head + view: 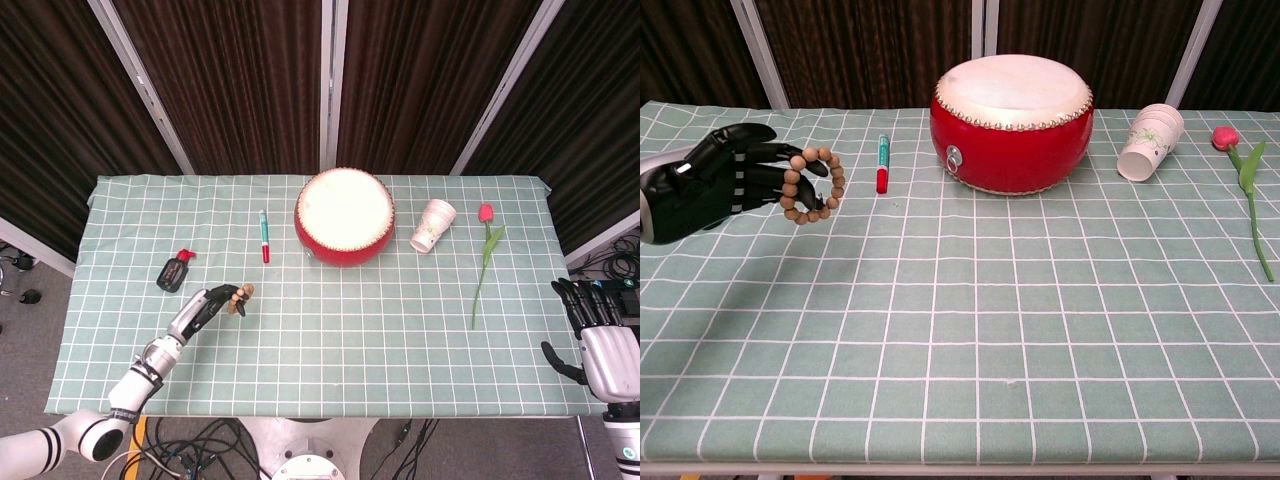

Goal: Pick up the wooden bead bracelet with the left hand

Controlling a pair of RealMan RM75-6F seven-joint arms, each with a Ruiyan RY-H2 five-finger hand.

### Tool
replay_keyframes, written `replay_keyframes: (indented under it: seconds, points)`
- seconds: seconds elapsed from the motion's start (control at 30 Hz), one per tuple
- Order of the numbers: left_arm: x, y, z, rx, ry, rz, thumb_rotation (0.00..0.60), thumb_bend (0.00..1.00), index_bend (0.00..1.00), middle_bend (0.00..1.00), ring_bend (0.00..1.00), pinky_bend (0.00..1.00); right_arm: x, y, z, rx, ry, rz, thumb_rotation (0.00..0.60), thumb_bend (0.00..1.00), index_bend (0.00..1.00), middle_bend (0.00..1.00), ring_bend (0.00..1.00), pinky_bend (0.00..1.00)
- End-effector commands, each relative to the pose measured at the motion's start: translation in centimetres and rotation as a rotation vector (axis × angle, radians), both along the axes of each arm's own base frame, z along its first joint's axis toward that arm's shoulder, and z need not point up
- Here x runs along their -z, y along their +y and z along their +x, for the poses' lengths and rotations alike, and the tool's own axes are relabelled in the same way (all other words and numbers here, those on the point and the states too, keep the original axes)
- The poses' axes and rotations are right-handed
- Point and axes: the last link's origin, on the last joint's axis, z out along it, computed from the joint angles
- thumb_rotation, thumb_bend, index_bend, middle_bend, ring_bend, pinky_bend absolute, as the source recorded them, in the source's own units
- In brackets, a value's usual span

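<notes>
- Left robot hand (710, 183) pinches the bracelet (812, 184) off the bench (1040, 330); right robot hand (598, 330) empty, fingers spread.
- Probably light, floppy, slippery beads: hook fingers through the loop at 9 o'clock.

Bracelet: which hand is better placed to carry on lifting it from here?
The left. The left hand already holds the wooden bead bracelet in its fingers, apparently above the tablecloth near the marker. The right hand sits off the table's far right edge, holding nothing.
</notes>
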Motion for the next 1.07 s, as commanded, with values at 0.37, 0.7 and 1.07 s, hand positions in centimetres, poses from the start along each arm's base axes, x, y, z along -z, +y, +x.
replay_keyframes:
  seconds: [0.37,0.7,1.07]
  points:
    - [-2.7,0.4,-0.4,0.328,0.639,0.393,0.584,0.25,0.33,0.31,0.15,0.07,0.1,0.0,-0.6,0.014,-0.012,0.007,0.6,0.21,0.0,0.07,0.0,0.0]
    - [-12.0,-1.2,-5.9,0.115,0.815,0.701,0.6,0.24,0.33,0.32,0.18,0.05,0.4,0.1,-1.5,0.043,-0.018,0.033,0.6,0.21,0.0,0.07,0.0,0.0]
    - [-17.0,-9.7,-11.6,-0.072,1.038,0.617,0.6,0.22,0.26,0.24,0.09,0.01,1.2,-0.5,-1.5,0.001,-0.023,0.045,0.6,0.21,0.0,0.03,0.0,0.0]
